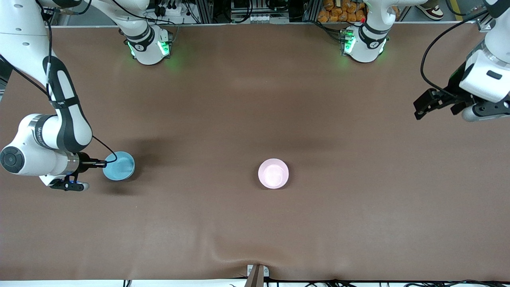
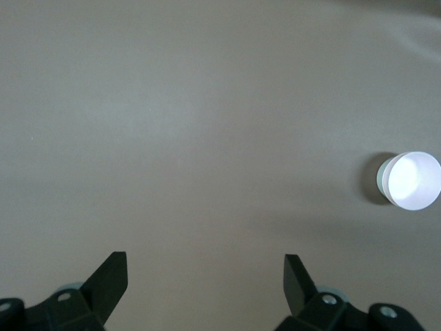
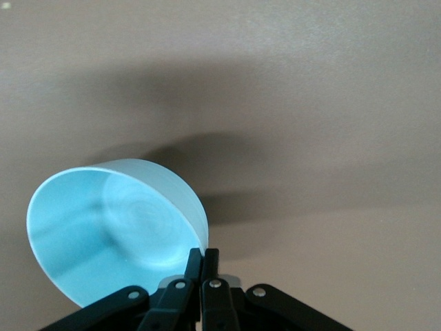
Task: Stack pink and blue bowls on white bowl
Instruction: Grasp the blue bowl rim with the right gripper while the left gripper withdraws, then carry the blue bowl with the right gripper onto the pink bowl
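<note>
The light blue bowl [image 1: 119,166] sits toward the right arm's end of the table. My right gripper [image 1: 104,163] is shut on its rim, one finger inside and one outside. In the right wrist view the blue bowl [image 3: 114,231] leans away from the shut right gripper [image 3: 204,256]; I cannot tell whether it rests on the table. The pink bowl [image 1: 273,173] stands upright near the table's middle, and the left wrist view shows this pink bowl [image 2: 413,181] with a bright whitish inside. The white bowl is hidden. My left gripper [image 1: 422,107] waits open in the air over the left arm's end, with nothing in the left gripper [image 2: 204,272].
A brown mat [image 1: 255,223] covers the table, with a small ripple at its edge nearest the front camera. A small clamp [image 1: 255,274] sits at the middle of that edge. The two arm bases [image 1: 148,46] stand along the opposite edge.
</note>
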